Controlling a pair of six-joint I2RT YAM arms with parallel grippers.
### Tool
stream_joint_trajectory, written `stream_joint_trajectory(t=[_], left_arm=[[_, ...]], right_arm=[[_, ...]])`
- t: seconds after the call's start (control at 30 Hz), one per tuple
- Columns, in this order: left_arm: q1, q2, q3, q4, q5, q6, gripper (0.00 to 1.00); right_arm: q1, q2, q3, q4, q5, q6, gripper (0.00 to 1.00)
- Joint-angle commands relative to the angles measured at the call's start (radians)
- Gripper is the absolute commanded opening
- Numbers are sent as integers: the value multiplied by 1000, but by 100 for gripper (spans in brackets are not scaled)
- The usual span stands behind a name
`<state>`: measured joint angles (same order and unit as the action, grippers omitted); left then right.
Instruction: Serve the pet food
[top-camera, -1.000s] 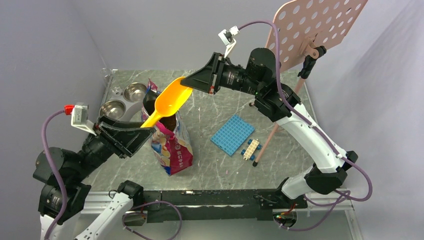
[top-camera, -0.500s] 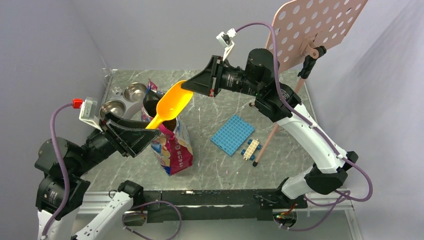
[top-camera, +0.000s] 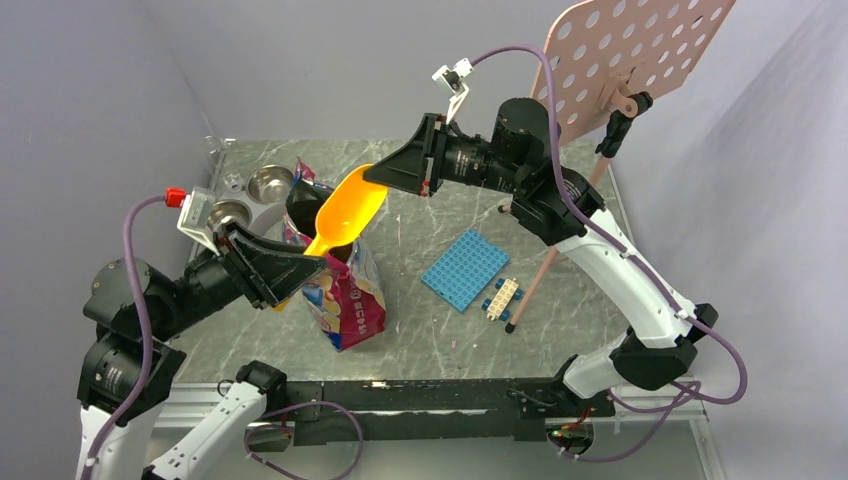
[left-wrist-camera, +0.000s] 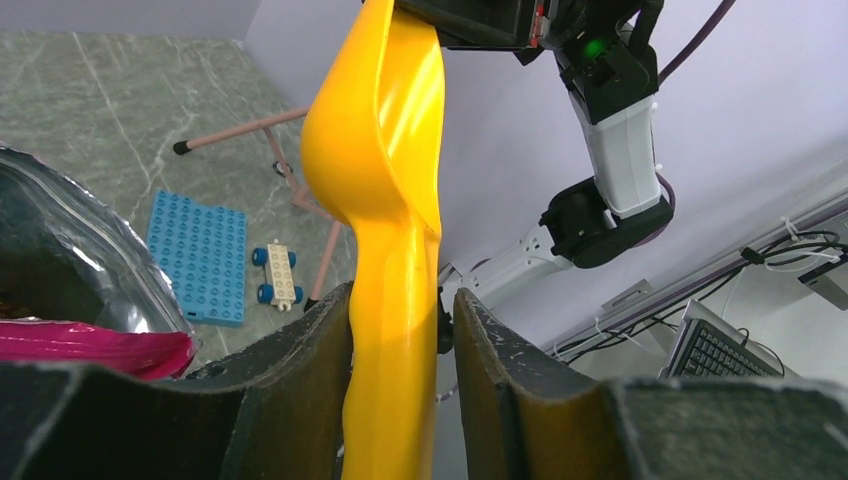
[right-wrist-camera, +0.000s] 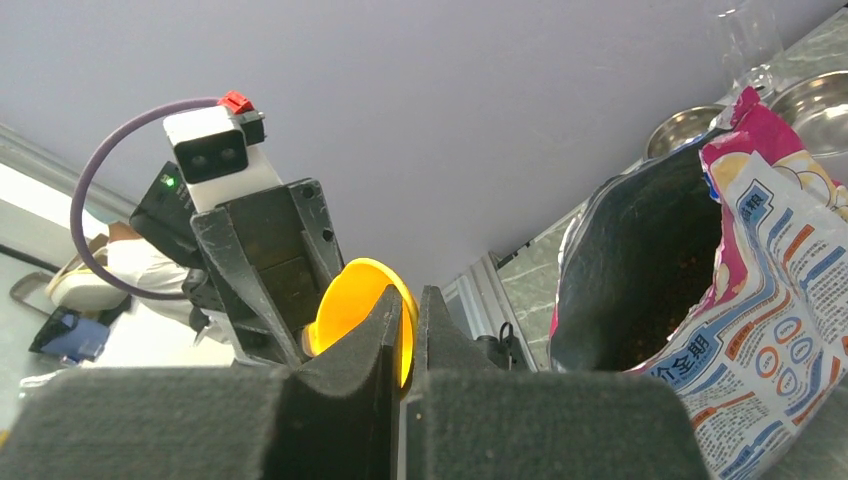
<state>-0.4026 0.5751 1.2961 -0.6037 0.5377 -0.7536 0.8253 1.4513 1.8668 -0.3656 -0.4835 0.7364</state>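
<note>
Grey-green marbled tabletop (top-camera: 430, 330) fills the floor of a pale lilac-walled booth, with two arms reaching in over it.

The left gripper (left-wrist-camera: 402, 300) has its fingers (left-wrist-camera: 300, 340) about half parted, one on each side of the scoop (top-camera: 348, 208) handle. One pad lies against the handle and a thin dark gap shows at the other, so the jaws bracket the handle without clamping it. The right gripper (right-wrist-camera: 410, 295) has its fingers (right-wrist-camera: 350, 350) pinched almost together on the thin front rim of the scoop's bowl and holds it in the air over the pouch (top-camera: 350, 300).

By count there are one orange-yellow scoop, one glossy pink printed pouch standing upright and open, and two round steel bowls (top-camera: 268, 183) side by side in a grey stand at the far left. Right of the pouch lie one blue studded plate (top-camera: 464, 268) and, beside it, one small white block on blue wheels (top-camera: 503, 297). One pink perforated board (top-camera: 630, 50) stands on a rod at the back right.

The pet food (right-wrist-camera: 645, 345) sits low inside the pouch, a loose dark reddish-brown granular mass against the dark foil lining, seen only through the open mouth.
</note>
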Motion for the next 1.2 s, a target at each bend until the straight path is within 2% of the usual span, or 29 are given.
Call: stream_joint_trajectory(t=[0.0, 0.17, 0.37, 0.4, 0.5, 0.53, 0.57, 0.6, 0.73, 0.83, 0.9, 1.03, 1.17], left_arm=[[-1, 37, 2, 62, 91, -24, 43], [-1, 55, 10, 41, 103, -12, 26], [-1, 54, 2, 43, 115, -7, 28], [-1, 55, 0, 50, 119, -6, 23], [-1, 68, 20, 44, 113, 17, 0], [-1, 70, 33, 30, 97, 35, 0], [-1, 70, 50, 9, 71, 58, 0], [-1, 64, 63, -12, 38, 83, 0], [-1, 9, 91, -78, -123, 146, 0], [-1, -34, 103, -129, -227, 161, 0], [-1, -57, 125, -186, -316, 166, 0], [-1, -116, 198, -343, -662, 125, 0], [-1, -161, 272, -491, -908, 78, 0]], right_arm=[[0, -18, 6, 34, 15, 1, 0], [1, -22, 9, 29, 27, -6, 0], [0, -25, 10, 20, 40, -14, 0], [0, -23, 14, 16, 39, -16, 0], [0, -21, 16, 6, 49, -25, 0], [1, -22, 18, -3, 54, -34, 0], [0, -22, 18, -14, 63, -44, 5], [0, -24, 19, -27, 75, -56, 15], [0, -34, 21, -93, 143, -117, 64], [0, -38, 24, -140, 194, -160, 95], [0, -42, 27, -162, 231, -181, 100], [28, 5, 76, -240, 312, -214, 100], [198, 127, 214, -354, 544, -283, 95]])
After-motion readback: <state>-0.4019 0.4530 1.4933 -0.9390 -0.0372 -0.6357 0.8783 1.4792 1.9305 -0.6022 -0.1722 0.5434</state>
